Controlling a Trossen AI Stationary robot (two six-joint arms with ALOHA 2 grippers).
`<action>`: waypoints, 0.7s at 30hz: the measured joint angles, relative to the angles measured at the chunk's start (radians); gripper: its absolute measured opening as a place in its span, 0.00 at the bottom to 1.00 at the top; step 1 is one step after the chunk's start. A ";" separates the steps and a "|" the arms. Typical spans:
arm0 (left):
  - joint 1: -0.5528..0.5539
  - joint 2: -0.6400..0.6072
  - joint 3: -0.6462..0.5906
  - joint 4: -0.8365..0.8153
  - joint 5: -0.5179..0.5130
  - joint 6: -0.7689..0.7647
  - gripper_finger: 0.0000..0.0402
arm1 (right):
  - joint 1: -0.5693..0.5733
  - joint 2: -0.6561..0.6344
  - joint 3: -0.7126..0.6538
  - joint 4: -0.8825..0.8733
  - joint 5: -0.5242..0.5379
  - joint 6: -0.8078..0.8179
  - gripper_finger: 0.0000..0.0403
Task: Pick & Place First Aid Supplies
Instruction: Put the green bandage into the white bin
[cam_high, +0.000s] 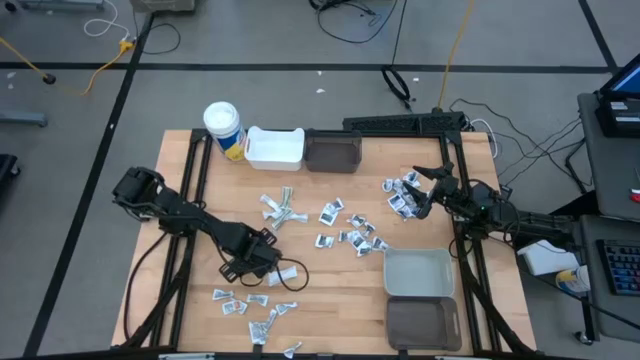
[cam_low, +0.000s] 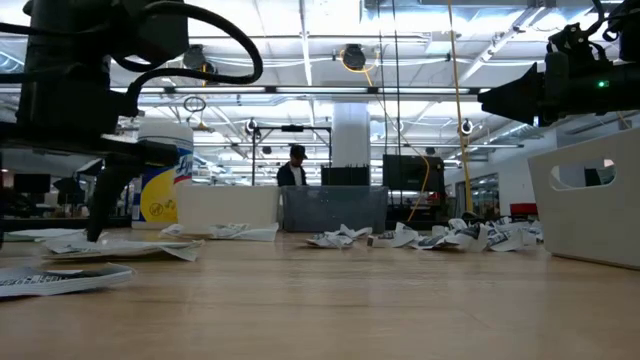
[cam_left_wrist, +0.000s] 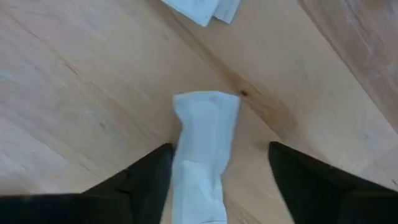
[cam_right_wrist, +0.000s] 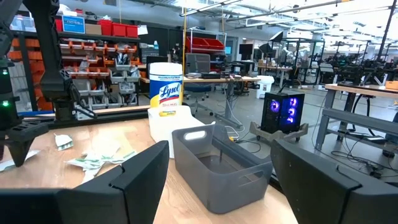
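Left end effector (cam_high: 272, 262) low over wooden surface (cam_high: 330, 290), fingers apart around elongated white sachet (cam_left_wrist: 202, 146), not yet clamped. Right end effector (cam_high: 432, 188) raised near far packet cluster (cam_high: 402, 195), fingers apart, empty. Light grey bin (cam_high: 418, 272) looks empty; nearly all packets left.

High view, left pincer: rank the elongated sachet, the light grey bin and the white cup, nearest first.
From the left pincer:
1. Elongated sachet, right at its tips.
2. Light grey bin, across on the right side.
3. White cup, at the far edge.
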 joint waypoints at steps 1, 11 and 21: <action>0.000 0.000 0.000 0.000 0.000 0.001 0.61 | 0.000 0.000 0.000 0.000 0.000 0.000 0.69; 0.000 -0.001 0.000 0.000 0.000 0.001 0.30 | 0.000 0.000 0.000 0.000 0.000 0.000 0.69; 0.000 -0.001 0.000 0.000 0.000 0.009 0.13 | 0.000 0.000 0.000 0.000 0.000 0.000 0.69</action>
